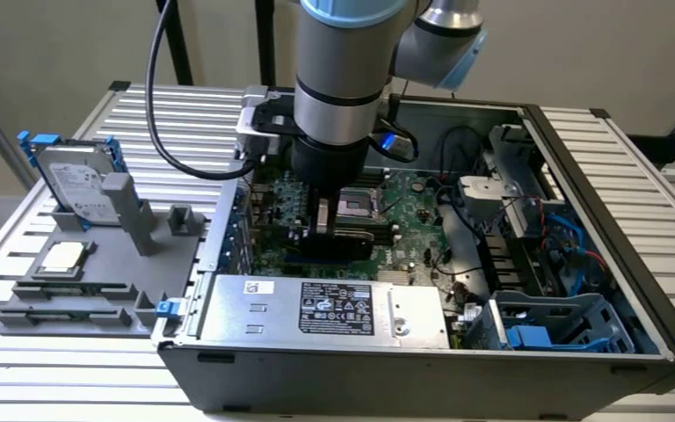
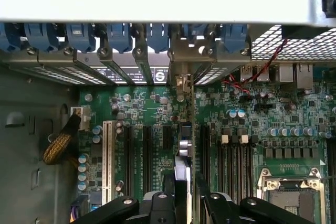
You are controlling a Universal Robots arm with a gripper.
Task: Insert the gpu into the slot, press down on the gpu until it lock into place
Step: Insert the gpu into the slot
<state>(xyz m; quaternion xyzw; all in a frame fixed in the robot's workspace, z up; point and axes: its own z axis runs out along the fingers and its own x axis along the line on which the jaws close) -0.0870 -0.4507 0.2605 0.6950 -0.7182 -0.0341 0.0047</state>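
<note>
One tool (image 1: 335, 224) | jaws apart, straddling the gpu (image 1: 344, 246) along its top edge | gpu stands on edge at frame centre, over the blue slot (image 1: 296, 260) | judged step: seating | advice: keep it upright, bracket (image 2: 181, 82) end level with the other, push straight down evenly until it locks.

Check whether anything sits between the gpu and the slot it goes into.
Nothing visible does. The gpu stands on edge in the middle of the gripper, low over the board and parallel to the black slots beside it. The card covers the slot itself, so whether it is seated cannot be judged.
</note>
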